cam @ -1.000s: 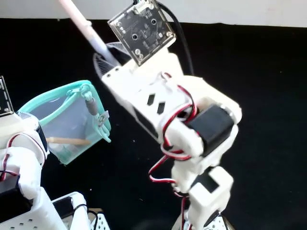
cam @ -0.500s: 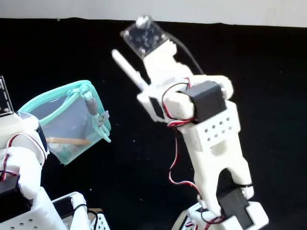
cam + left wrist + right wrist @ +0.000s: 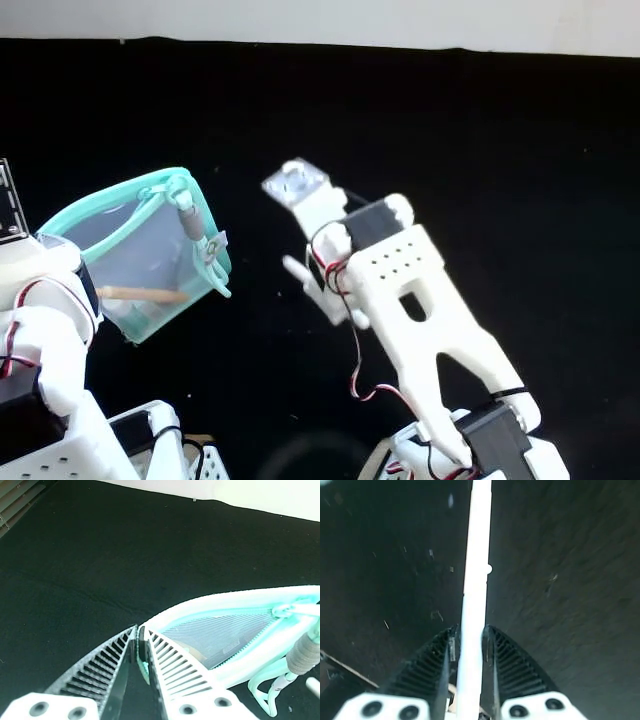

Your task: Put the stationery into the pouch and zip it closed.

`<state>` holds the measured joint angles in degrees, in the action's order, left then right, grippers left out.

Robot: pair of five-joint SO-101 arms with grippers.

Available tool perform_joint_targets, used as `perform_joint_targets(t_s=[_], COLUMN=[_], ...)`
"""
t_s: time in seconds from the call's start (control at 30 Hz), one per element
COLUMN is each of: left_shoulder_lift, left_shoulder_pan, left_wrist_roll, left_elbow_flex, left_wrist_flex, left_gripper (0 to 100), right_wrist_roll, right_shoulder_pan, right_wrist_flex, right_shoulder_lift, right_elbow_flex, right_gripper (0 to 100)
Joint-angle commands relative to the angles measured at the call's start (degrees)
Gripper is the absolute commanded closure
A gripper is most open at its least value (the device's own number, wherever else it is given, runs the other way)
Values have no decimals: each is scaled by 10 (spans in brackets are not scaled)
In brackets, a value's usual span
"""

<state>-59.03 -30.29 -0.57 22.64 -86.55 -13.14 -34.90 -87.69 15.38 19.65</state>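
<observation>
Right wrist view showed the right gripper (image 3: 470, 632) clamped on a white pen (image 3: 479, 555) above the table (image 3: 570, 580), while the left gripper (image 3: 140, 637) pinched the rim of the mint pouch (image 3: 225, 630) (pencil (image 3: 140, 294) inside).

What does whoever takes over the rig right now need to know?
Left gripper: shut on the rim of the mint pouch, whose mouth is open.
Right gripper: shut on a white pen, held over the black table, apart from the pouch.
Done: a wooden pencil lies inside the pouch.
Left: get the pen into the pouch, then zip it closed; it is unzipped now.
</observation>
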Motion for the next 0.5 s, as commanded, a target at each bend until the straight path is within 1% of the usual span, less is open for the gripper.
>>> perform_joint_targets(t_s=[0.0, 0.17, 0.23, 0.4, 0.47], left_shoulder_lift=[3, 3, 3, 3, 3], left_shoulder_pan=[-3, -3, -3, -3, -3], left_wrist_roll=[-2, -2, -2, -2, -2], left_elbow_flex=[12, 12, 12, 12, 12], left_wrist_flex=[-3, -4, -4, -4, -4], left_gripper=[994, 994, 994, 994, 994], right_wrist_roll=[-6, -11, -38, -52, -74], right_shoulder_pan=[6, 5, 5, 5, 5], right_wrist_flex=[29, 61, 63, 63, 63], right_shoulder_lift=[17, 16, 16, 16, 15], right_elbow_flex=[51, 125, 147, 184, 192], right_gripper=[991, 991, 991, 991, 991])
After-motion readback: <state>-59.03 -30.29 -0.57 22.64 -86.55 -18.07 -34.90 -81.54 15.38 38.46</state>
